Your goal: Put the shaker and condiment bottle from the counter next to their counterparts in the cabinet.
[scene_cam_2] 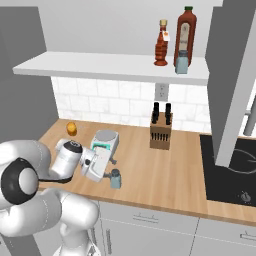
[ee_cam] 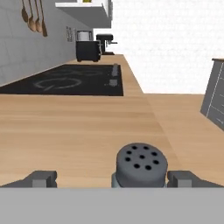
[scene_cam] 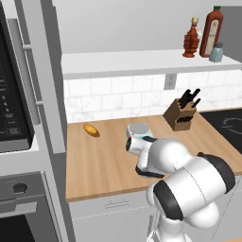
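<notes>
Shaker, small, squat, pale blue-grey translucent body under a grey perforated cap. You should expect it to be light, rigid and smooth-sided, so likely slippery; judge the straight body just below the cap as the place to take hold.

Left base view: the robot's white arm hides the near part of the light brown wooden counter (scene_cam: 99, 160). On the long white cabinet shelf (scene_cam: 132, 64) stand the small dark red ribbed condiment bottle (scene_cam: 191, 41), a tall smooth red-brown bottle (scene_cam: 211, 32) and a second small blue-grey shaker (scene_cam: 217, 52), close together.

Right base view: the shaker (scene_cam_2: 115, 179) stands upright near the counter's front edge, at the tip of the two-finger gripper (scene_cam_2: 113, 174), which reaches sideways to it.

Hand view: the shaker's cap (ee_cam: 141, 164) sits between the two dark fingertips (ee_cam: 41, 178). You see the jaws spread fully wide, a wide gap on the left side only, gripping nothing.
</notes>
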Robot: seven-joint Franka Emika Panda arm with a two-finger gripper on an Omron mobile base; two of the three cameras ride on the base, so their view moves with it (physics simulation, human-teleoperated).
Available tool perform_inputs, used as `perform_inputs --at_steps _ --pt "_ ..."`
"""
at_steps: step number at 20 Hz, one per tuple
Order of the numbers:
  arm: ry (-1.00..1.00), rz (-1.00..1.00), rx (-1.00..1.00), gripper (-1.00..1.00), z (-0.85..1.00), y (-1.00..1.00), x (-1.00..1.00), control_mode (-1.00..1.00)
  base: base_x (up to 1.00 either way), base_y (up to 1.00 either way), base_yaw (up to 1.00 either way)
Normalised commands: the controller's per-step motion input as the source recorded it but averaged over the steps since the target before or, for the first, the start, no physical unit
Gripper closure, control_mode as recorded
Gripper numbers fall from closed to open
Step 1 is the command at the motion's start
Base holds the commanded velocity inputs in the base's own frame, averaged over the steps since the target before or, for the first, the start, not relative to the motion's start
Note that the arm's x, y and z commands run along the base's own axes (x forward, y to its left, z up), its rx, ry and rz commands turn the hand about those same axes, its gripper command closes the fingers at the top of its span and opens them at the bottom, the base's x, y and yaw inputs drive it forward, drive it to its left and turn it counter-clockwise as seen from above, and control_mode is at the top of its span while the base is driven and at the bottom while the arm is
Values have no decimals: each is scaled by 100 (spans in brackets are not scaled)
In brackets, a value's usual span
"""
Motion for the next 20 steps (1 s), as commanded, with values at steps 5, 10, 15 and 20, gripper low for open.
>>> perform_inputs --at_steps 5,10,15,20 --pt "0 0 0 -100 -4 0 0 -100 0 0 0" --pt "0 0 0 -100 -11 0 -1 -100 0 0 0" --pt "-1 0 0 -100 0 -1 -19 -100 0 0 0" --pt "-3 0 0 -100 -2 -10 -19 -100 0 0 0"
